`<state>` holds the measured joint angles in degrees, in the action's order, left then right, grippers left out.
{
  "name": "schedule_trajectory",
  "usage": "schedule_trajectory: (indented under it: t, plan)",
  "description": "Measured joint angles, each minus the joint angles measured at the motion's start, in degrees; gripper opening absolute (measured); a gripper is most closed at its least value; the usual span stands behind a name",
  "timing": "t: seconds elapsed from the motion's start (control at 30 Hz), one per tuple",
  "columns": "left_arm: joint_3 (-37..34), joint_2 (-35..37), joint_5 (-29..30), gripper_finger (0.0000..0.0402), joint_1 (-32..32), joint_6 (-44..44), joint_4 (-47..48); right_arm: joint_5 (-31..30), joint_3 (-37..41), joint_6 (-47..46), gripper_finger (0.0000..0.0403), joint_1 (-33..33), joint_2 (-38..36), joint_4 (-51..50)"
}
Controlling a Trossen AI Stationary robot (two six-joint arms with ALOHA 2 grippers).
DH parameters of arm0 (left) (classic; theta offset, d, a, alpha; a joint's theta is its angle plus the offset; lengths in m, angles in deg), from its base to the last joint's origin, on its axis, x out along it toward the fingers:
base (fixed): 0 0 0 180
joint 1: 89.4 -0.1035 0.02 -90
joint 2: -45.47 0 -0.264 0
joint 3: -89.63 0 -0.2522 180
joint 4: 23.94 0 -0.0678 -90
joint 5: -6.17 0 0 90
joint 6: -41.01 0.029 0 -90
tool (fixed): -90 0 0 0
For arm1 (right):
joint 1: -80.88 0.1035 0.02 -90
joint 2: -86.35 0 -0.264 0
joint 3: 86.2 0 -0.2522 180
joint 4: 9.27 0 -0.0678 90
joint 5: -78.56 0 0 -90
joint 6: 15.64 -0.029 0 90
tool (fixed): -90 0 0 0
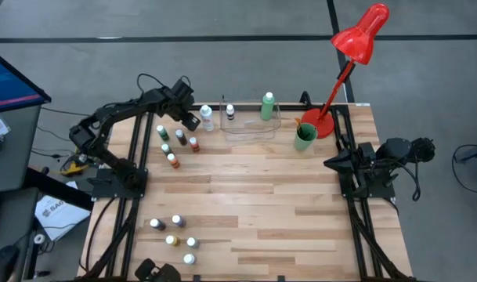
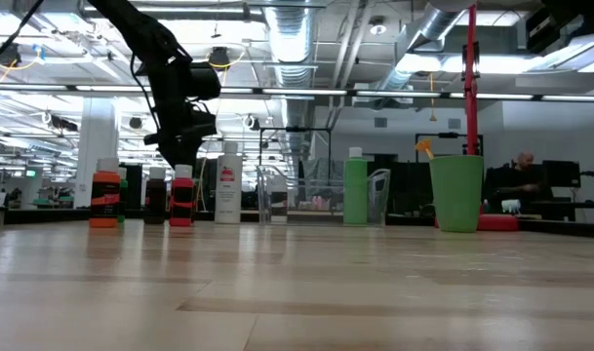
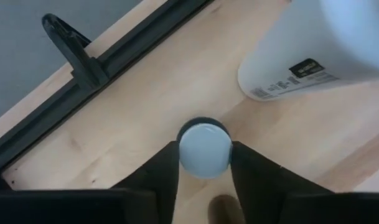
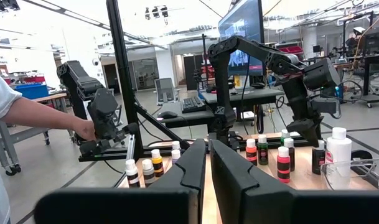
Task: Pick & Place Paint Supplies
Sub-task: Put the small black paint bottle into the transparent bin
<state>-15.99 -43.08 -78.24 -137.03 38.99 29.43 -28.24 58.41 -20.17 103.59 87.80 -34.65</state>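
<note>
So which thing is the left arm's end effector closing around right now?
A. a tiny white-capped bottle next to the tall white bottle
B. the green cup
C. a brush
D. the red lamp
A: in the left wrist view, the left end effector has a finger on each side of the tiny bottle's white cap, beside the tall white bottle.

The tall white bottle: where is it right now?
In the high view the tall white bottle stands at the table's far left, just left of the clear tray, beside the left gripper.
</note>
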Motion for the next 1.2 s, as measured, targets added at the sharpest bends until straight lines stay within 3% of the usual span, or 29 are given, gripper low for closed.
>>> schedule_trajectory:
  t: [0.17,0.37,0.57,0.8,1.2]
  plan:
    - [0.0,0.0,0.0,0.0079,0.0,-0.4,-0.1,0.0,0.0,0.0,0.0021,0.0,0.0,0.0]
    - [0.0,0.8,0.0,0.0078,0.1,-2.2,0.6,0.0,0.0,0.0,0.0021,0.0,0.0,0.0]
    - [2.4,6.1,0.0,0.0078,1.2,-4.0,2.6,0.0,0.0,0.0,0.0021,0.0,0.0,0.0]
    - [11.0,10.4,0.2,0.0078,1.6,-4.5,5.8,0.0,0.0,0.0,0.0021,0.0,0.0,0.0]
    - [28.2,8.4,0.4,0.0078,5.4,-4.8,7.4,0.0,0.0,0.0,0.0021,0.0,0.0,0.0]
